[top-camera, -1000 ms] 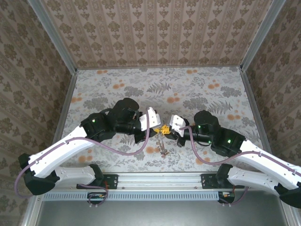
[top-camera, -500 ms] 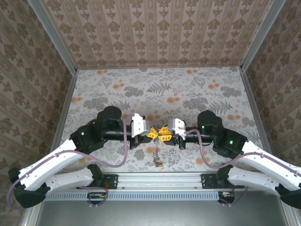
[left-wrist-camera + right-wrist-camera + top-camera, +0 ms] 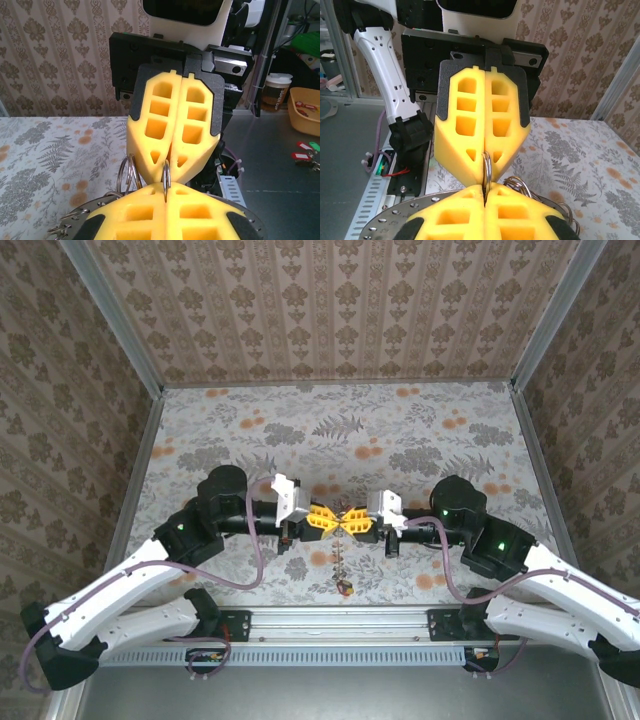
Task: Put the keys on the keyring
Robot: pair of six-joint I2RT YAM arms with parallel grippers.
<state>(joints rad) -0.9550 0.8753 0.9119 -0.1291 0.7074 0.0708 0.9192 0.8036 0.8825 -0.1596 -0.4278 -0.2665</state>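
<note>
Yellow-fingered left tool point(image 3: 332, 521) & right tool point(image 3: 352, 522) are sitting tip-to-tip over floral worktop point(image 3: 420, 430), both pressed together, each pinching thin grey metal keyring point(image 3: 487, 169), prob. to brace it for threading. Small tagged keys point(image 3: 343, 587) are dangling at 6 o'clock.

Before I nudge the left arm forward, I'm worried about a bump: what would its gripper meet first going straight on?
The right gripper, almost at once: its yellow tips face the left gripper tip to tip, both shut on one thin metal ring.
</note>
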